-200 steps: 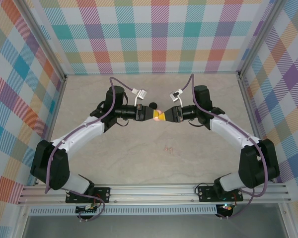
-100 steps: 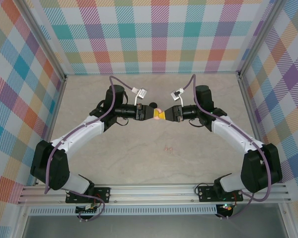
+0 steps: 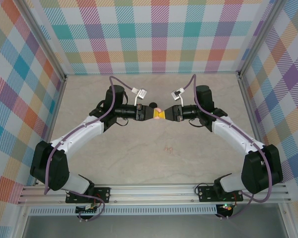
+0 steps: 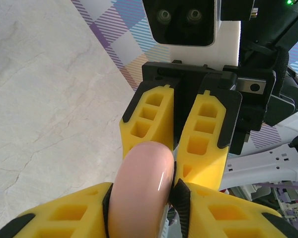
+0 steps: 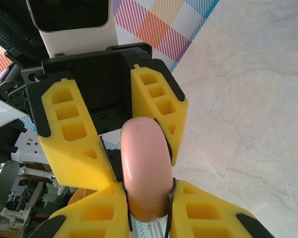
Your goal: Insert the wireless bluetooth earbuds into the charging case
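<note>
Case [image 5: 145,168], pink, is clamped edge-on in your right gripper [image 5: 147,198], over the table [image 3: 139,163]. Your left gripper [image 4: 141,194] flanks its other side; pressing or slack, you cannot tell. A round black thing [image 3: 152,105] sits just beside the left gripper. Tiny pink earbuds [image 3: 168,148] lie on the table, close together, nearer you.

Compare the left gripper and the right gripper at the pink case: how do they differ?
The left gripper has its fingers set wider apart than the right gripper, whose fingers stand close together. The right gripper's pads clamp the pink case; whether the left gripper's pads press it is unclear. Both have yellow fingers and meet at the case.
</note>
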